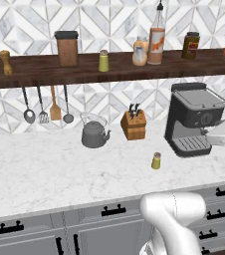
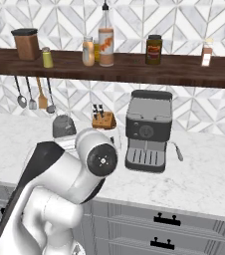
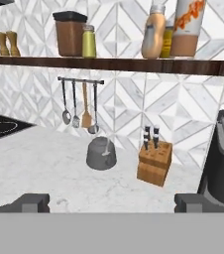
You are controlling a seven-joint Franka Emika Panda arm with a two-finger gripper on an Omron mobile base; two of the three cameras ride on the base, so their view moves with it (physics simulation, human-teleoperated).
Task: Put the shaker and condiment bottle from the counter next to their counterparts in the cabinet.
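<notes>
Marble surface (image 1: 45, 169) runs wide under a patterned tile wall, with a dark wooden shelf (image 1: 35, 69) above it. Up there the bottle (image 1: 156, 37) already stands just beside the squat orange bottle (image 1: 140, 51), so that half looks done. One shaker (image 1: 103, 61) sits on the shelf near a brown canister (image 1: 66, 48); its twin (image 1: 156, 161) stands alone on the surface, left of the coffee machine (image 1: 191, 119) and nearer than the knife block (image 1: 134, 124). And the end effector (image 3: 112, 203) hangs with its fingers spread wide, nothing between them, looking toward the kettle (image 3: 102, 154) and the block. So we're at the reach for the second item, I'd say. Next it needs to swing down over that lone shaker, straddle it and close gently: it's small and could tip.
</notes>
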